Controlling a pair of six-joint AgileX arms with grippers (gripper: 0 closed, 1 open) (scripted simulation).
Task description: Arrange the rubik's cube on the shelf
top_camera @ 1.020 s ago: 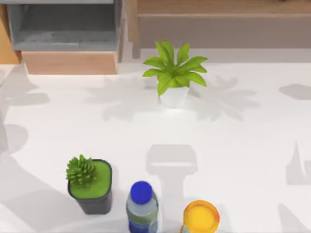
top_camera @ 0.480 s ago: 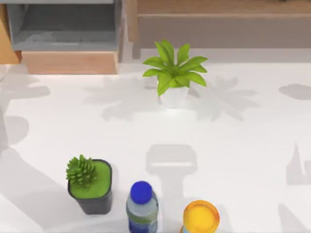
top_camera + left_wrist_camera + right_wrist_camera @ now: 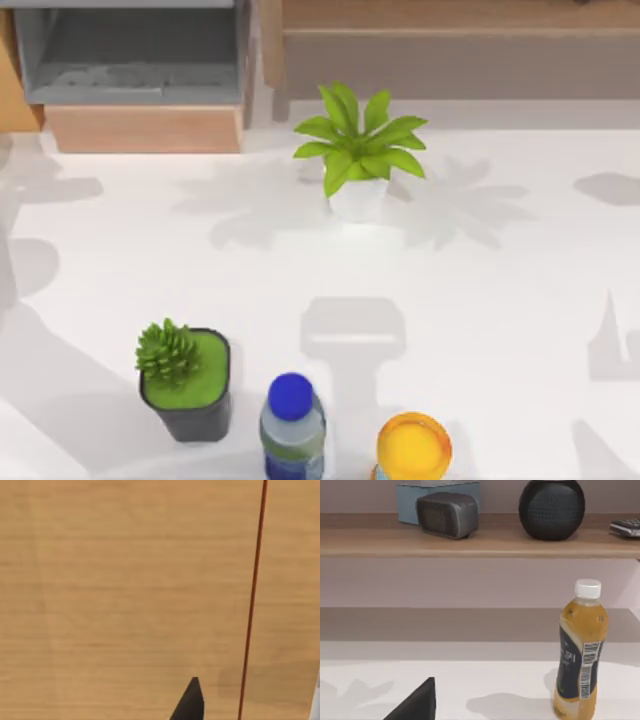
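The rubik's cube is out of view. The shelf [image 3: 450,14] is a tan wooden ledge along the table's back right, with a grey-brown panel below its front edge. In the right wrist view the shelf [image 3: 480,544] runs across at some distance, beyond the white table. A dark part of my right gripper [image 3: 417,706] points toward it. A dark part of my left gripper [image 3: 191,704] sits close to a tan wood surface [image 3: 125,590].
A leafy plant in a white pot [image 3: 358,150] stands mid-table. A succulent pot [image 3: 185,380], a blue-capped bottle [image 3: 292,425] and an orange-topped bottle [image 3: 413,447] line the front. A grey compartment [image 3: 130,55] is back left. A grey gadget [image 3: 447,514] and a black sphere [image 3: 551,507] sit on the shelf; a yellow bottle [image 3: 581,650] stands before it.
Shadows at the table's left edge have shifted slightly. The objects on the table have not moved.
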